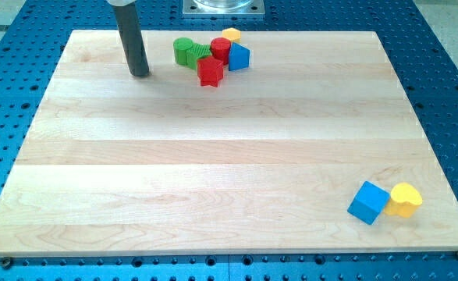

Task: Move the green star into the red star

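The red star (210, 72) lies near the view's top, in a tight cluster of blocks. The green star (204, 54) sits just above it and touches it, partly hidden between the green cylinder (184, 50) on its left and the red cylinder (221, 49) on its right. My tip (140, 74) rests on the board to the left of the cluster, about a block's width from the green cylinder and level with the red star.
A blue block (239, 56) and a yellow block (231, 35) close the cluster on its right. A blue cube (368, 202) and a yellow heart-like block (405, 199) lie touching near the view's bottom right corner. The wooden board (213, 172) lies on a blue perforated table.
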Motion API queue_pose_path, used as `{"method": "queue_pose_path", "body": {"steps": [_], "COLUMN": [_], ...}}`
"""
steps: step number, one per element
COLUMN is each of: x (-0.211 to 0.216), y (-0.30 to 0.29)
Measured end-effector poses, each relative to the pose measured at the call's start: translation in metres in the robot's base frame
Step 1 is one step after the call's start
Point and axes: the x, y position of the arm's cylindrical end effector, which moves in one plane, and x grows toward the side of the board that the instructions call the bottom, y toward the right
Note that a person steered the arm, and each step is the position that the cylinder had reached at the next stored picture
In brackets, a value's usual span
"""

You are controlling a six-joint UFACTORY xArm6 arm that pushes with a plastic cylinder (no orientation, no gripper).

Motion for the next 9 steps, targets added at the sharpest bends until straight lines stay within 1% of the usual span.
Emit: {"method": "queue_pose_path", "body": {"steps": [1, 3, 4, 5, 6, 7, 8, 9], "x": [-0.011, -0.065, -0.067, -0.030, -0.006, 0.020, 0.021, 0.038], "y": [-0.001, 0.010, 0.062, 0.100, 0.131, 0.130, 0.171, 0.201]}}
